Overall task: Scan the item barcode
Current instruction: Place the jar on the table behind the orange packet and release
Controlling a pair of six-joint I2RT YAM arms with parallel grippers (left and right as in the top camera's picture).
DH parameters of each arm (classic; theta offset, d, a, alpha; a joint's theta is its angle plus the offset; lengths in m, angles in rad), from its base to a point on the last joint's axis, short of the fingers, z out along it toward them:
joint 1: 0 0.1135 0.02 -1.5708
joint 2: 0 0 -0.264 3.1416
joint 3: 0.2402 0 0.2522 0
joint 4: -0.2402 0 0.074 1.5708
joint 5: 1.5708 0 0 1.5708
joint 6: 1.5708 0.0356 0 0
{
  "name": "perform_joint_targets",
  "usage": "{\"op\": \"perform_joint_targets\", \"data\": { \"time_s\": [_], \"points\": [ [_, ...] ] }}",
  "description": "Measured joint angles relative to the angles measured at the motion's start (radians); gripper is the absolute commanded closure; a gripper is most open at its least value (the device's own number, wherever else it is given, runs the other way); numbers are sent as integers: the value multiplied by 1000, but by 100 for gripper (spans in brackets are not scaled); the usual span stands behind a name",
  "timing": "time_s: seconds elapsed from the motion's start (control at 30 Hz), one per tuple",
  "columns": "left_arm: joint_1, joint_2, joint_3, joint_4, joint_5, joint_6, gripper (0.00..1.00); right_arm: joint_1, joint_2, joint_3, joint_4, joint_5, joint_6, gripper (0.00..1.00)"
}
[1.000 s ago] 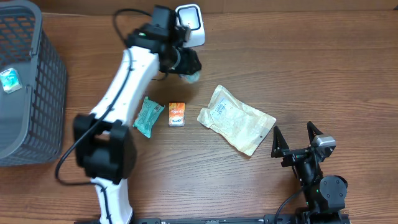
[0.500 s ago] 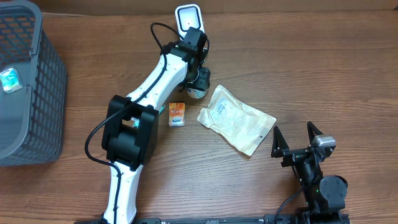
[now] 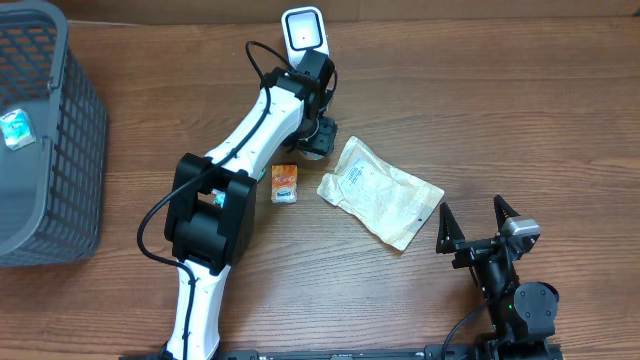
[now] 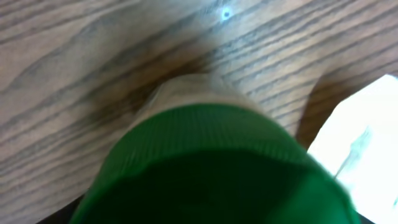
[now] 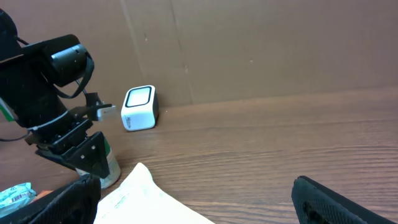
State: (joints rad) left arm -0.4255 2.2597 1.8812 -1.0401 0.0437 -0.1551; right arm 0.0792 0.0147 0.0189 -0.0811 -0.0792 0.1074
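As seen from overhead, one white scanner (image 3: 303, 30), one orange packet (image 3: 285, 184), one white pouch (image 3: 380, 190), one basket (image 3: 60, 150) and one green-capped bottle (image 3: 313, 150) are out. The left gripper (image 3: 318, 135) covers the bottle beside the pouch, its grip impossible to tell, and the right gripper (image 3: 478, 220) gapes wide, empty. Left wrist: the cap (image 4: 211, 162) fills much of the lower half of the frame. Right wrist: the bottle stands upright, long axis vertical, cap up

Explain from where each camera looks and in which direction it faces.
Overhead: sits above the table and faces straight down on the scanner, pouch and basket. It shows the left arm and the open right end effector.
Left wrist: points down, very close to a green-capped container. No fingers show.
Right wrist: sits low and looks level across the table toward the back wall. Its own dark fingers are in the bottom corners.
Shared: the overhead and right wrist views both show the scanner, the pouch and the left arm.
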Motion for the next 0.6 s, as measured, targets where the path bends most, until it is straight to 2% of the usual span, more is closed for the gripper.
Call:
{"op": "perform_joint_targets", "data": {
  "time_s": [0.17,0.4,0.53,0.6],
  "points": [
    [0,0,148,-83,0,5,24,0,0,0,0,0,0,0],
    [9,-12,498,-237,1,8,24,0,0,0,0,0,0,0],
    [51,-45,678,-335,3,8,25,0,0,0,0,0,0,0],
    [92,-75,739,-373,4,8,21,0,0,0,0,0,0,0]
  ]
}}
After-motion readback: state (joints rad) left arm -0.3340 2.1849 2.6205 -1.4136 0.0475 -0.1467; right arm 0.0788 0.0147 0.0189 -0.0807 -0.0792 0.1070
